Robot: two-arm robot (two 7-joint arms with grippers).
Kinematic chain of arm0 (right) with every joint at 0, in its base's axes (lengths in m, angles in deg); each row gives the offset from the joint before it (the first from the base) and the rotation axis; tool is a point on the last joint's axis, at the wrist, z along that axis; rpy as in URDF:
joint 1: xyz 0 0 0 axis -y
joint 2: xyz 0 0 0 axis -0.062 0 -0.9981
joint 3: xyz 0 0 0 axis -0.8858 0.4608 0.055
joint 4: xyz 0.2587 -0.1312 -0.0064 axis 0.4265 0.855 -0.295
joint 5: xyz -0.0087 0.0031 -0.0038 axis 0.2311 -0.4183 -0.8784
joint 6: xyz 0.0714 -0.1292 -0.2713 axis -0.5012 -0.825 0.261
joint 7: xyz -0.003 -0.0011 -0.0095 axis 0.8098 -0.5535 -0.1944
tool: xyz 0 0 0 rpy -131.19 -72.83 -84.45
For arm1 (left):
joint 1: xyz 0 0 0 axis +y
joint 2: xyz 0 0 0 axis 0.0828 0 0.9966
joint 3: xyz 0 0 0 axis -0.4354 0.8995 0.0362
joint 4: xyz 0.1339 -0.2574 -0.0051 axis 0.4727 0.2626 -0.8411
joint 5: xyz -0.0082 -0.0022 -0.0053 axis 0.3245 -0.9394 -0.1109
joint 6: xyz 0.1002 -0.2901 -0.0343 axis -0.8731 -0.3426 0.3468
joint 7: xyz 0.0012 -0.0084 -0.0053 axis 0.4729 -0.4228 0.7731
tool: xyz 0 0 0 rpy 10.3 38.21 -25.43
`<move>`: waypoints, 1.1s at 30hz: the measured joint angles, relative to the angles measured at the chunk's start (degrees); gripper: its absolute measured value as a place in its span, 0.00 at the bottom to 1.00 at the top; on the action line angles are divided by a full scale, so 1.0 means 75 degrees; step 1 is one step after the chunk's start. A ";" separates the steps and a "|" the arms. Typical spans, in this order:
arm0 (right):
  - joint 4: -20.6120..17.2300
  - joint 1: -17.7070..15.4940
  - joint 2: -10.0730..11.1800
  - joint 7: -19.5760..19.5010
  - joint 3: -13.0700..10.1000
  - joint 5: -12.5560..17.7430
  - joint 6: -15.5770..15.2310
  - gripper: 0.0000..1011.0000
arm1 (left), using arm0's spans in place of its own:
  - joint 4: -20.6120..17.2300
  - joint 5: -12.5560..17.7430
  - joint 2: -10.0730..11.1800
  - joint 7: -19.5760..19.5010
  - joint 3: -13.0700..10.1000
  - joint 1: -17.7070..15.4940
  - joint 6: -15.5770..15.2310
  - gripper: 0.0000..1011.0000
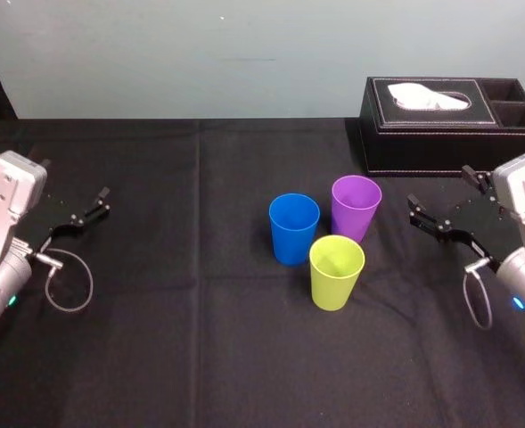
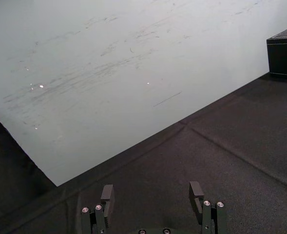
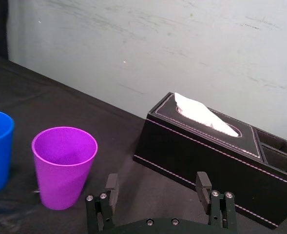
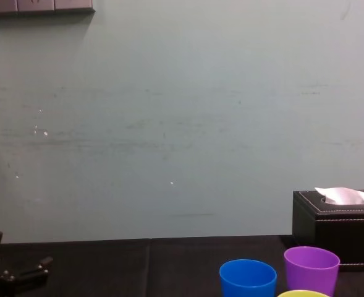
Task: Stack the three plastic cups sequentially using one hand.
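Your blue cup (image 1: 294, 229), purple cup (image 1: 356, 208) and green cup (image 1: 336, 272) look empty, I think. Right claw (image 1: 440, 191) is wide near the box (image 1: 449, 143); left claw (image 1: 75, 183) too.

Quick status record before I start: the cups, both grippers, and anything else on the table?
cups: blue cup, purple cup, yellow-green cup; all upright, mouths up, clustered mid-table
stacked: none yet
left gripper: open, empty, at the table's left side, well away from the cups
right gripper: open, empty, just right of the purple cup
other: tissue box at the far right, behind the right gripper; black cloth covers the table
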 joint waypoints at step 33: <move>-0.1719 -0.2059 0.0665 0.2193 -0.0351 0.0877 -0.0077 0.99 | 0.0000 0.0000 0.0000 0.0000 0.0000 0.0000 0.0000 1.00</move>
